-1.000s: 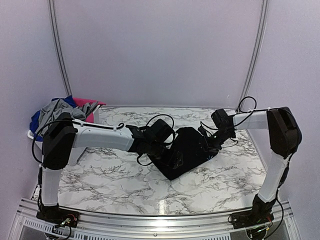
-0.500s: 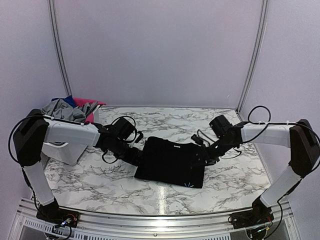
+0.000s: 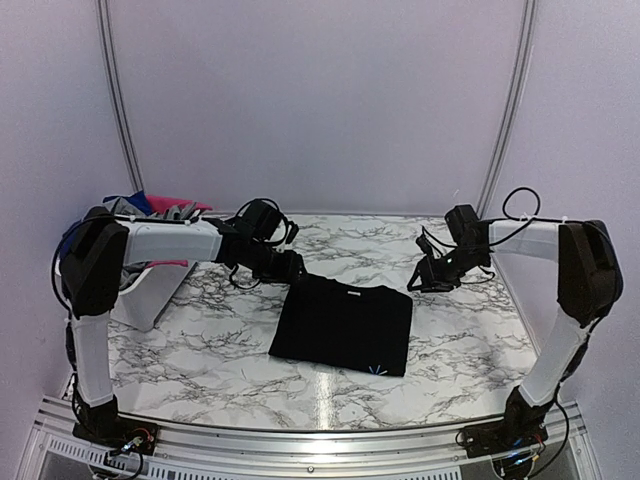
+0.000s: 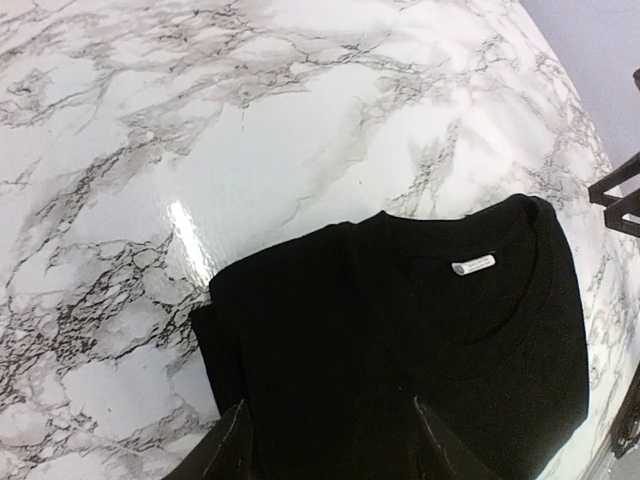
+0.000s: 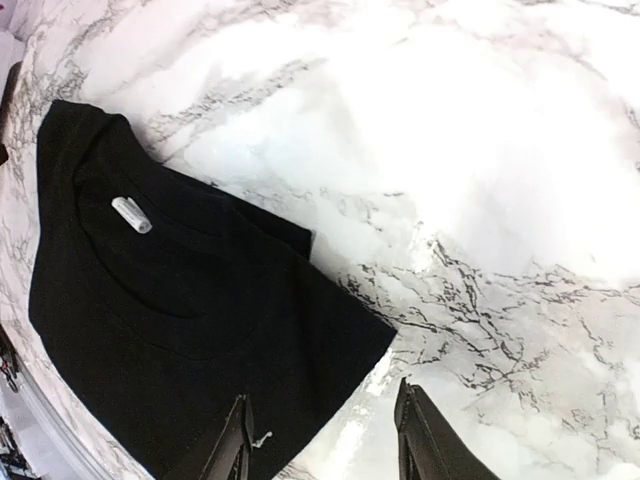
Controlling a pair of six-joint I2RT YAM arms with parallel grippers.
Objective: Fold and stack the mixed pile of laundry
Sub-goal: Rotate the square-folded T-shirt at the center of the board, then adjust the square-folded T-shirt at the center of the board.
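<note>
Blk tee (image 3: 343, 326) flat betw. L tool (image 3: 293, 270) & R tool (image 3: 418, 283)

Matt cloth garment (image 3: 345, 325), glossy marbled table (image 3: 200, 352)

Black tee (image 3: 343, 325), folded flat, centre; grey, blue, pink pile (image 3: 150, 209) far left.

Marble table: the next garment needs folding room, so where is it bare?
Bare marble lies between the white basket and the black shirt, and right of the shirt toward the table's right edge. Crowded: the shirt's far edge, where the left gripper and right gripper hover.
</note>
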